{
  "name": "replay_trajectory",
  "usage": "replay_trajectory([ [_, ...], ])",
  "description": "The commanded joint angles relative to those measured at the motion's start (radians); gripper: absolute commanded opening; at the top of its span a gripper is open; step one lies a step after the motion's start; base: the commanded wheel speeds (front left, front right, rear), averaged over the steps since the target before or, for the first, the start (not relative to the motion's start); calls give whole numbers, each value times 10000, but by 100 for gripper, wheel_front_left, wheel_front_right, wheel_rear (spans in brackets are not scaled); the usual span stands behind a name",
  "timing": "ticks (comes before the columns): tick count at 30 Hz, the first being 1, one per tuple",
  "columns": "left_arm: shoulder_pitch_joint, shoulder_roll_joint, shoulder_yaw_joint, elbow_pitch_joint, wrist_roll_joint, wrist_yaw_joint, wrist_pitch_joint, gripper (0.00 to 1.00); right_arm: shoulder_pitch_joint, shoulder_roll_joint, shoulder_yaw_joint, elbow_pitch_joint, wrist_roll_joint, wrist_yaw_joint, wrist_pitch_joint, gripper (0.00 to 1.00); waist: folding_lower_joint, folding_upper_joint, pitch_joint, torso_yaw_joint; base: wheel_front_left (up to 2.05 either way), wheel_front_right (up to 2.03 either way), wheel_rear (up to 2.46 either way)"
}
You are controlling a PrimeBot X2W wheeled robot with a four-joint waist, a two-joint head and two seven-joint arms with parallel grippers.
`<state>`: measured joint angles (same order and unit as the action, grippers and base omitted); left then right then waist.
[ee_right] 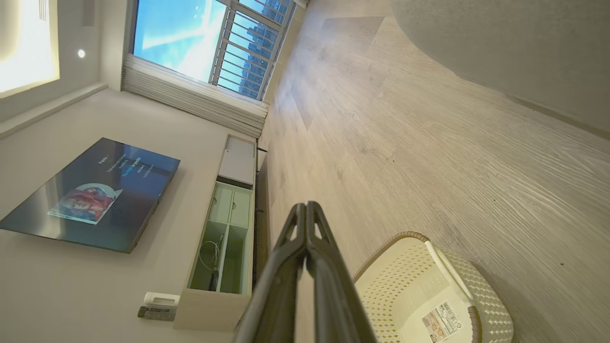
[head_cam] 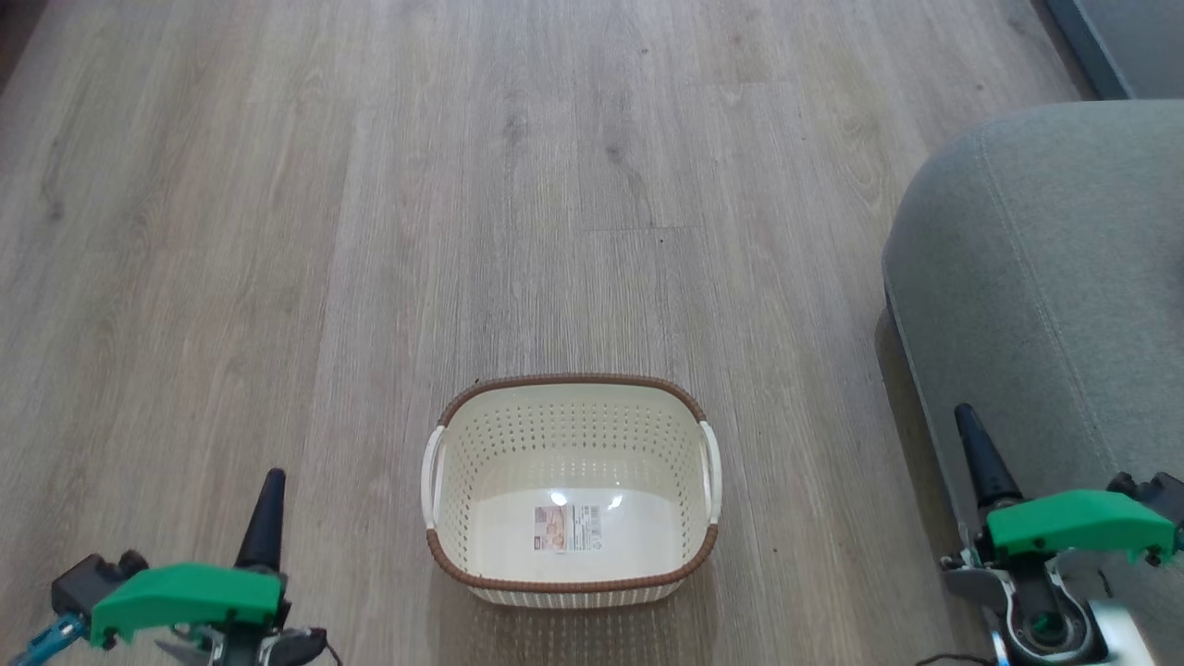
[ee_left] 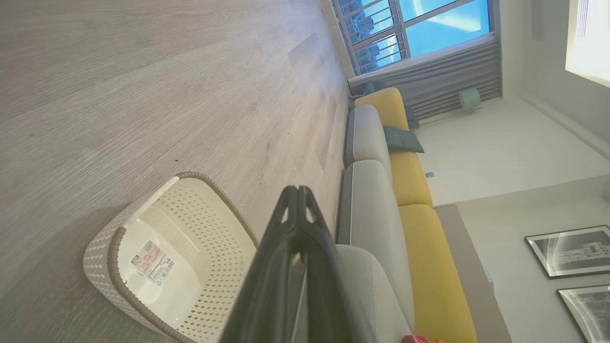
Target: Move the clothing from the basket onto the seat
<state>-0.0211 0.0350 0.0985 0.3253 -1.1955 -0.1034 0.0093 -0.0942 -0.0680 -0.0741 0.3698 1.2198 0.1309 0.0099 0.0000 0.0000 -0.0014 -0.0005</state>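
The small oval cream plastic basket with a brown woven-look rim stands on the pale wood-plank floor, in the lower middle of the head view. Its smooth bottom shows, with a paper label stuck on it. To the right of it, and apart from it, is the large grey-green fabric-covered seat with stitched seams.

In the left wrist view a small bright red soft piece shows at the bottom edge, on the sofa cushion. It is probably the clothing (too little of it shows to be sure).

The left claw is at the lower left, clenched, its dark fingers pressed together on nothing. The right claw is at the lower right, before the seat's edge, also clenched and empty. Both are well apart from the basket.
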Motion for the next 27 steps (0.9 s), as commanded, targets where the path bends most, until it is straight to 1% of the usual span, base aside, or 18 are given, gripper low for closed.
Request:
replay_trajectory([
  [1,-615,126,190,-402,-304,-87,92,0,-252,3,66,-450,304,-1,101,0,0,0,1,0,0,0,0],
  [24,-805,145,165,-697,-3155,-225,800,0,-167,133,-281,-1046,2973,-1,798,0,0,0,33,4,0,0,0],
  [25,-805,145,165,-697,-3155,-225,800,0,-167,133,-281,-1046,2973,-1,798,0,0,0,33,4,0,0,0],
  [26,-821,147,163,-722,-3393,-237,859,0,-160,144,-310,-1096,3196,-2,856,0,0,0,36,4,0,0,0],
  [27,-821,147,163,-722,-3393,-237,859,0,-160,144,-310,-1096,3196,-2,856,0,0,0,36,4,0,0,0],
])
